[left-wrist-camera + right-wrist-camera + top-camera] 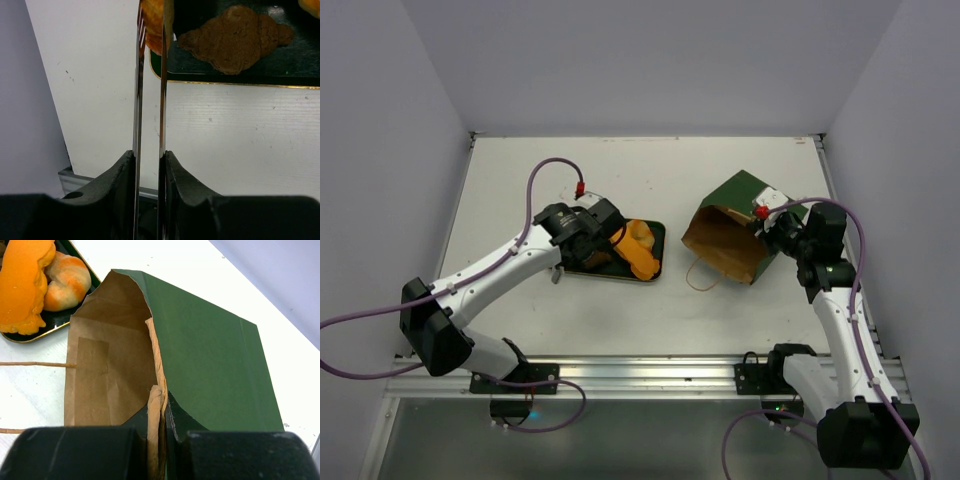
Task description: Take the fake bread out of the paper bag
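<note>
Right wrist view: shows nothing inside the paper bag (210,355), fake bread (25,280) on the dark tray (60,317) beside its mouth. Pinches the bag's rim in the right gripper (160,437), likely holding it open; clamps tongs (139,100) in the left gripper (150,162).

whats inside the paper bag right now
Only bare brown lining shows inside the paper bag; it looks empty. The corner by the right gripper, which pinches the rim, is hidden.

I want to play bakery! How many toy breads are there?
4, all at the tray: a brown one, a long orange one, a tan roll beside it, another piece between the tongs. More may be hidden.
</note>
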